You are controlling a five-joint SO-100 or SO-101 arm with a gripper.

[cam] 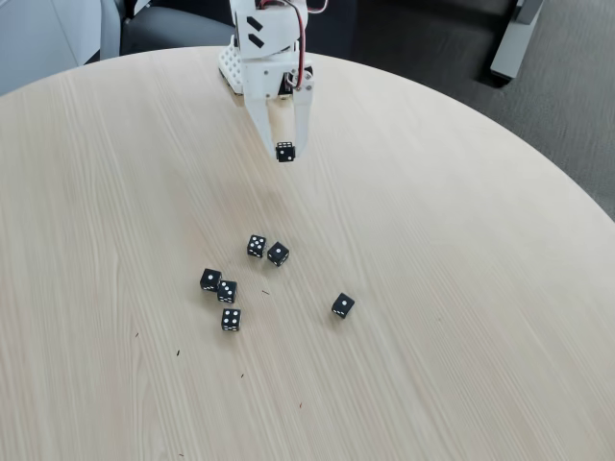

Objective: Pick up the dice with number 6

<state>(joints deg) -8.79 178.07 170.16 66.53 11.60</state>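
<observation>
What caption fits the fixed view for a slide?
White gripper holds the dice with number 6 lifted above the round wooden table; six black dice lie below.

I see the white arm coming in from the top edge of the fixed view, wrist pointing straight down. Pincer (285,151) hangs above the tabletop (461,288), fingers narrowed to their tips and clamped on a black die (285,152), which is lifted clear.

White plastic arm (264,38) with black angular markings, red cable along its side, two tapering white fingers (272,130), perforated white base
</observation>
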